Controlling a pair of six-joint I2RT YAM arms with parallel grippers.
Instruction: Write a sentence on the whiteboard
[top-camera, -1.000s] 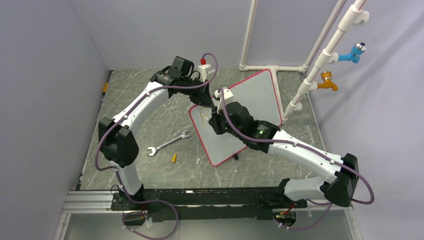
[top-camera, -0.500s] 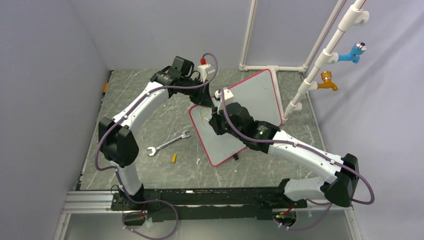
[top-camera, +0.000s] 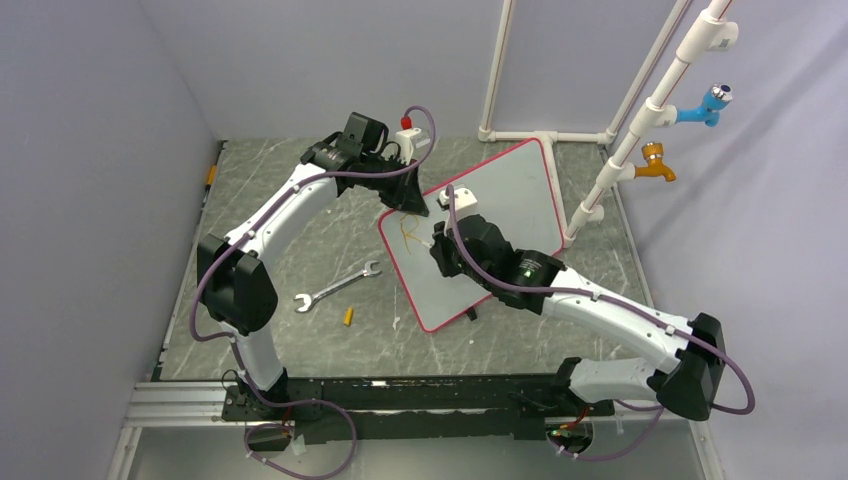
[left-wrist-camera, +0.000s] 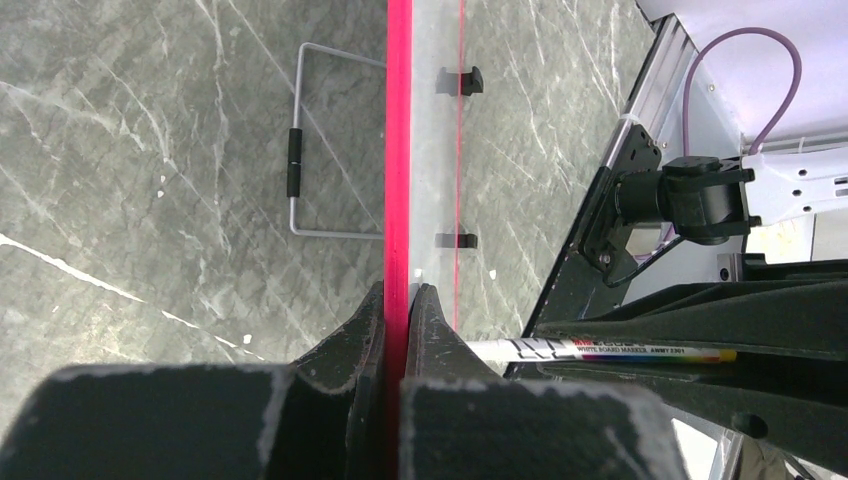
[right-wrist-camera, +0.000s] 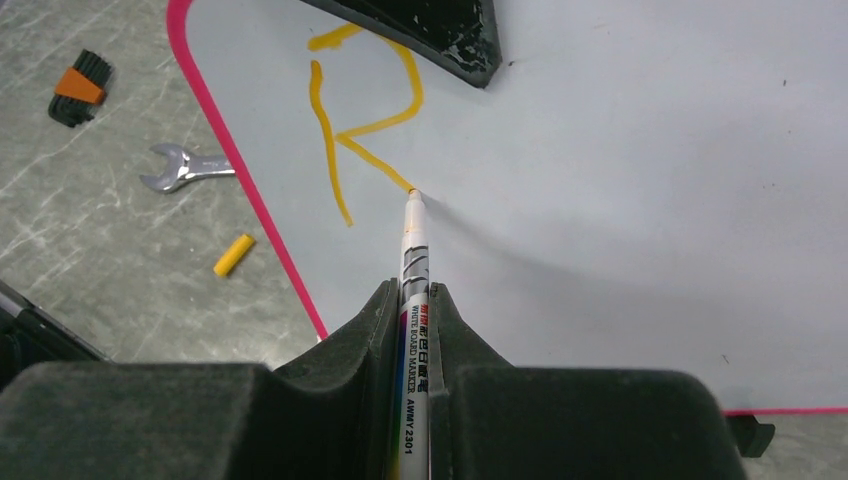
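Occupying the right-centre of the grey, white-veined table (top-camera: 300, 220), the whiteboard (top-camera: 510, 190) is seen set askew to the table edges, its red-pink rim running all round and one black clip foot (top-camera: 471, 315) showing at the near edge; whether it lies quite flat cannot be told. The far-left rim is pinched between the fingers of the left gripper (left-wrist-camera: 400, 300), which are clamped on either side of the pink edge. Of the sentence (right-wrist-camera: 365, 120) only a single orange-yellow "R" is written, near the board's left corner. The right gripper (right-wrist-camera: 412, 300) is clenched round a white marker (right-wrist-camera: 413, 260) — its tip is pressed to the board at the end of the R's slanting leg. On the bare table left of the board a silver wrench (top-camera: 337, 286) and a small yellow cap (top-camera: 348, 316) are noted, well apart from the rim, and a black clip with an orange band (right-wrist-camera: 78, 88) lies further out. The cell is closed in by pale lavender walls; a white pipe frame stands at the back right, carrying a blue tap (top-camera: 707, 104) and an orange tap (top-camera: 655, 162). An aluminium rail (top-camera: 180, 400) runs along the near edge under the arm bases.
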